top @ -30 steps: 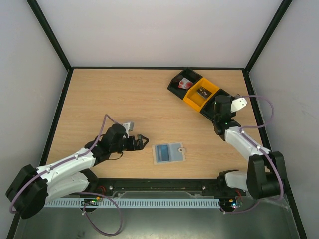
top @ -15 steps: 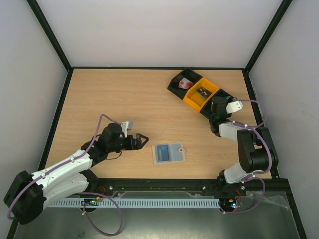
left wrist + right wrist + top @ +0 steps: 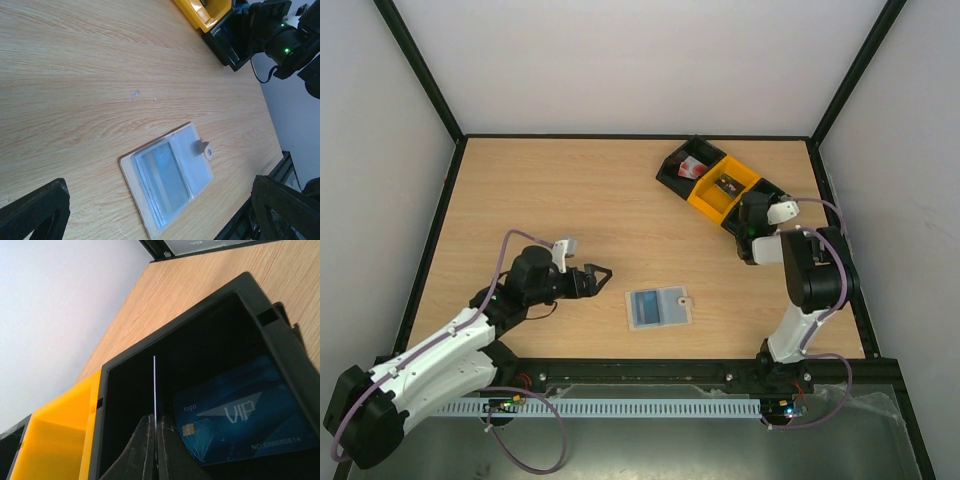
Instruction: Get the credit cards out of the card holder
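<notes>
Woodgrain in a light tone covers the surface [image 3: 570, 190], which is edged by a black frame [image 3: 439, 220] and closed in by plain white walls [image 3: 640, 60]. The card holder [image 3: 658, 307] lies flat near the front edge, roughly midway between the two arms, with its small tab on the right side. Whether any card sits in its pockets I cannot tell. The left claw [image 3: 598, 274] hovers just left of it, spread wide and holding nothing. Toward the far right corner three bins stand in a slanted row: a far black bin [image 3: 672, 168] with a red-and-white item [image 3: 693, 167], a yellow bin [image 3: 704, 199] with a small dark item [image 3: 725, 185], and a near black bin [image 3: 200, 325]. The right claw [image 3: 154, 422] hangs inside that last one, pinched tight on a thin card [image 3: 154, 385] that stands upright and shows only its edge. Beside it a blue credit card [image 3: 240, 427] marked VIP lies in the bottom of the bin.
</notes>
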Controlling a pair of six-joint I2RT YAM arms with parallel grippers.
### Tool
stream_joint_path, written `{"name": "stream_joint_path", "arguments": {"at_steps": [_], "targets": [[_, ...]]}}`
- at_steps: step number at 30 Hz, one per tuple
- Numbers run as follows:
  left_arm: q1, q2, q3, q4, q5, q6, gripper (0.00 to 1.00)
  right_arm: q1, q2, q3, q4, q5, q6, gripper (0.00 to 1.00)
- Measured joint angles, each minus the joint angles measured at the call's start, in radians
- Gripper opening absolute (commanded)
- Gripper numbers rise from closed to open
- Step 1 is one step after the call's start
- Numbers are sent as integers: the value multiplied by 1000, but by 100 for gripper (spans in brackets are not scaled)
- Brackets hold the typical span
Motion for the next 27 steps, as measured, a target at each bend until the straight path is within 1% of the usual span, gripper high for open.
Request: {"name": "stream_joint_path", "arguments": {"at_steps": [2,7,12,14,19,27], "targets": [[8,-14,0,-9,1,0,100,0,23,11,17,-5,0,4],[20,-45,-1,-39,-1,3,100,0,66,36,31,-22,2,18],[30,-51,-1,-59,-2,11,100,0,65,49,0,-20,6,27],[31,-53,-1,-72,-2,13,100,0,62,72,-47,-20,5,31],[32,-62,-1,-91,-2,9,100,0,25,130,-160,-25,-14,34],[32,-83,-1,-112,-2,-10,100,0,25,376,-505,-6,-35,38]]}}
